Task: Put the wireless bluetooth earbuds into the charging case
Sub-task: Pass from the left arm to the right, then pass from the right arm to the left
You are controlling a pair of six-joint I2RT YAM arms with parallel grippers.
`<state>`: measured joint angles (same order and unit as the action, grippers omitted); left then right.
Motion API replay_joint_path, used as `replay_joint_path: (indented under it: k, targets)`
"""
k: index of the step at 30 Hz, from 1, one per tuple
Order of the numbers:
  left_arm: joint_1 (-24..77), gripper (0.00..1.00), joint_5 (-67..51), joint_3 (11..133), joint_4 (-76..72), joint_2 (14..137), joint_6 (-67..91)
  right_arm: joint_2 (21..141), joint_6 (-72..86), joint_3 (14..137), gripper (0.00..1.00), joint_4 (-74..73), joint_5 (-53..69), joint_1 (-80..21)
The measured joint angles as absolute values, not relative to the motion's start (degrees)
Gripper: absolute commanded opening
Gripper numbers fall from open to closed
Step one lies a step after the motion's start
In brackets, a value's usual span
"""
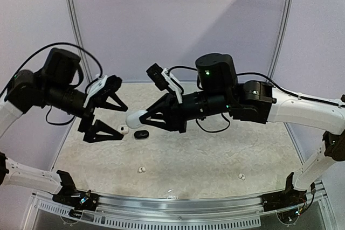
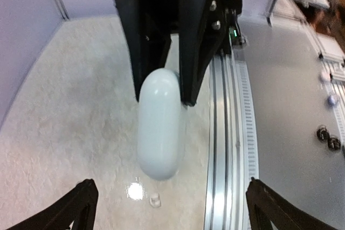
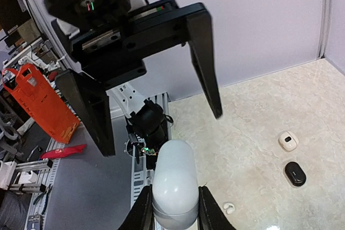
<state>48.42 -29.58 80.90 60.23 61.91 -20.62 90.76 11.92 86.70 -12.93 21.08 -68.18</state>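
My right gripper [image 1: 143,119] is shut on a white, capsule-shaped charging case [image 1: 134,118] and holds it in the air over the table's left middle. In the right wrist view the charging case [image 3: 173,179] sticks out between my fingers [image 3: 143,213]. My left gripper [image 1: 123,122] stands wide open just left of it, jaws on either side of the case's free end without touching. The left wrist view shows the case [image 2: 159,130] hanging from the right gripper [image 2: 164,100]. White earbuds lie on the table: one [image 1: 142,169] at front middle, one [image 1: 241,176] at front right.
A small white case [image 1: 123,130] and a small black case [image 1: 141,134] sit on the beige tabletop [image 1: 205,154] under the grippers. The metal rail [image 1: 178,203] runs along the near edge. Purple walls enclose the back and sides.
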Motion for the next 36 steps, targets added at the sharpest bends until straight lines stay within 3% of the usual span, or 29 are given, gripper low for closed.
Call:
replay_joint_path:
  k: [4, 9, 14, 19, 23, 29, 36]
  targets:
    - [46.9, 0.94, -31.5, 65.9, 44.2, 46.5, -12.9, 84.2, 13.3, 79.2, 0.0, -5.5, 19.2, -68.2]
    - [46.8, 0.65, -35.9, 59.4, 25.2, 43.5, -0.6, 78.9, 13.7, 76.1, 0.0, 5.4, 19.1, -68.2]
    - [46.9, 0.65, -37.8, 56.2, 10.5, 47.5, 8.8, 79.0, 13.7, 76.2, 0.0, 12.1, 19.4, -68.2]
    - [48.1, 0.58, -38.9, 55.9, 0.2, 48.9, 13.9, 81.2, 13.2, 76.6, 0.0, 13.6, 19.4, -68.4]
    - [49.4, 0.45, -39.1, 55.7, -4.0, 49.1, 16.1, 82.1, 13.0, 76.6, 0.0, 13.7, 19.8, -68.5]
    - [50.2, 0.48, -38.5, 54.5, -7.5, 49.6, 19.0, 82.1, 12.9, 76.8, 0.0, 14.7, 19.9, -68.8]
    - [50.3, 0.34, -38.0, 54.3, -9.2, 50.2, 21.1, 82.3, 12.8, 77.4, 0.0, 16.2, 19.9, -68.8]
